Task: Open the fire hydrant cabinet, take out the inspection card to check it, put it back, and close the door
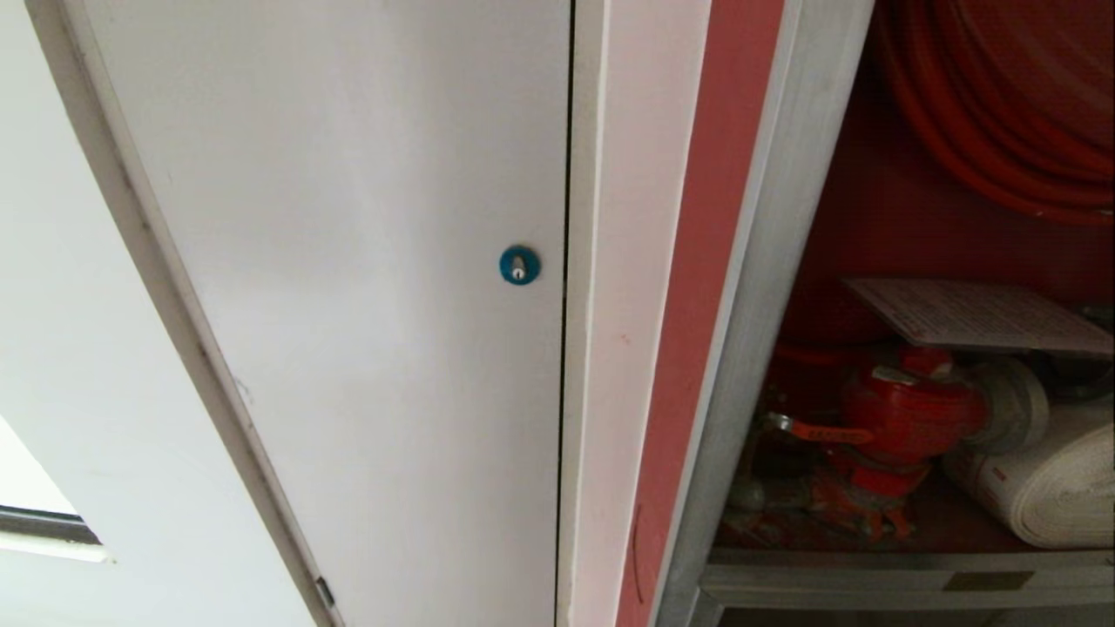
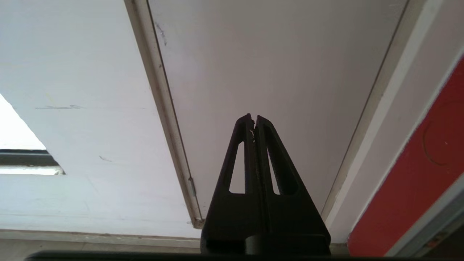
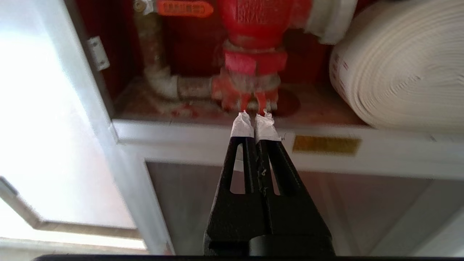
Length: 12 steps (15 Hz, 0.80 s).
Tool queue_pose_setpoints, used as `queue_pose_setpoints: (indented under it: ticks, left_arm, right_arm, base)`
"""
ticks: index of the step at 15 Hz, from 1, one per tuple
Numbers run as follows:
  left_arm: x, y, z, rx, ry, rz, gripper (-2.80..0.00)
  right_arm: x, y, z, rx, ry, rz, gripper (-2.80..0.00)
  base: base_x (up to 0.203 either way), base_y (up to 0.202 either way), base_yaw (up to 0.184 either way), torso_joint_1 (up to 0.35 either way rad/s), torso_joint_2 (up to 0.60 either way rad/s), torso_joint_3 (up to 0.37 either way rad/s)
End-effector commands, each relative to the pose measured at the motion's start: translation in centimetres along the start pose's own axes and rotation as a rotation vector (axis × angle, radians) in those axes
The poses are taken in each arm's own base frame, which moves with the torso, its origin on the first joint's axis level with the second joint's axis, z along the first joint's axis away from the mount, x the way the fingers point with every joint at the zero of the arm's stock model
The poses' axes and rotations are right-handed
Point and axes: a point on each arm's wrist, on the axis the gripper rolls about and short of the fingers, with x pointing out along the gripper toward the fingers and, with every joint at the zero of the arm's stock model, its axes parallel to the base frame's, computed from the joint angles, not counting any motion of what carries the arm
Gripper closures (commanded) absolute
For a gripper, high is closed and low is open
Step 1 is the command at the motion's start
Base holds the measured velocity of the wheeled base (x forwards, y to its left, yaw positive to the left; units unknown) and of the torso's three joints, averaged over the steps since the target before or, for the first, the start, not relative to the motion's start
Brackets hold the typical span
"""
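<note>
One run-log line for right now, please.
cabinet: interior exposed | inspection card: inside, above red valve | left gripper: shut, empty | right gripper: shut, empty, outside cabinet

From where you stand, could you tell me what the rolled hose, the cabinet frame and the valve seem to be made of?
The rolled hose looks like woven off-white fabric, matte, with fine ribbed layers showing in the coil. The cabinet frame seems to be brushed silver metal, possibly aluminium, with a dull streaked sheen. The valve appears to be cast metal under glossy red paint; raised lettering shows on its body.
</note>
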Motion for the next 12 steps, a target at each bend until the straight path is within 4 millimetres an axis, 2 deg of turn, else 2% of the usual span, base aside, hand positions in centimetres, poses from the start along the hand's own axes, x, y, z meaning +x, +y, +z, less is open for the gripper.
queue_pose_setpoints:
  ticks: [1, 12]
  left_arm:
    - [0.01, 0.0, 0.0, -0.003, 0.001, 0.0, 0.0]
    - [0.01, 0.0, 0.0, -0.003, 0.001, 0.0, 0.0]
  right_arm:
    - [0.03, 0.0, -0.12, 0.001, 0.004, 0.0, 0.0]
    - [0.05, 0.0, -0.11, 0.018, 0.004, 0.0, 0.0]
  base:
    - [0.165, 0.0, 0.004, -0.002, 0.0, 0.002]
    - [0.007, 0.0, 0.001, 0.001, 0.0, 0.0]
